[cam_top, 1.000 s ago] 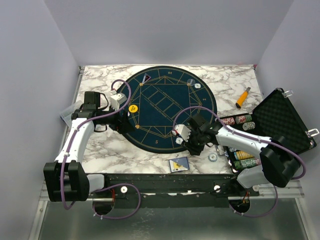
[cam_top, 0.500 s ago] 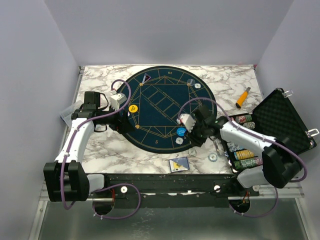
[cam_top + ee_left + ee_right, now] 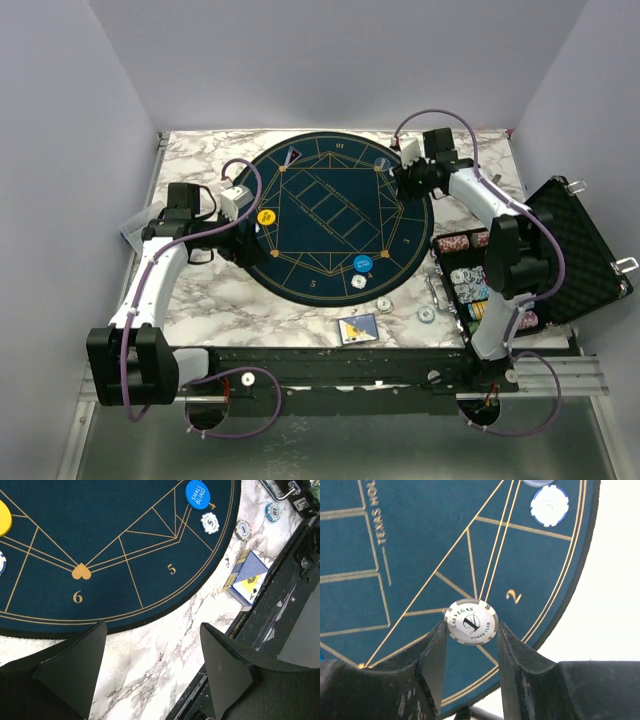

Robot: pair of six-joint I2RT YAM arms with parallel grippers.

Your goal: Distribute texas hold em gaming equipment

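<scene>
Right gripper [image 3: 470, 641]: black fingers pinch a round, ridged white-grey chip [image 3: 470, 621] (held by its rim).
Left gripper [image 3: 152, 628]: spread wide, empty.
Mat [image 3: 100, 525]: round blue felt, gold lines.

Wearing white shells over left arm [image 3: 150, 285] and right arm [image 3: 478, 195]; black blocky joints bulging between them. Purple cables [image 3: 245, 170] looping along both. Small white camera boxes [image 3: 236, 200] riding on my wrists. Left pincer [image 3: 150, 650] showing matte black wedge fingers [image 3: 75, 665]; right pincer [image 3: 470, 625] showing same black, inner edges wearing grey scuffs.
</scene>
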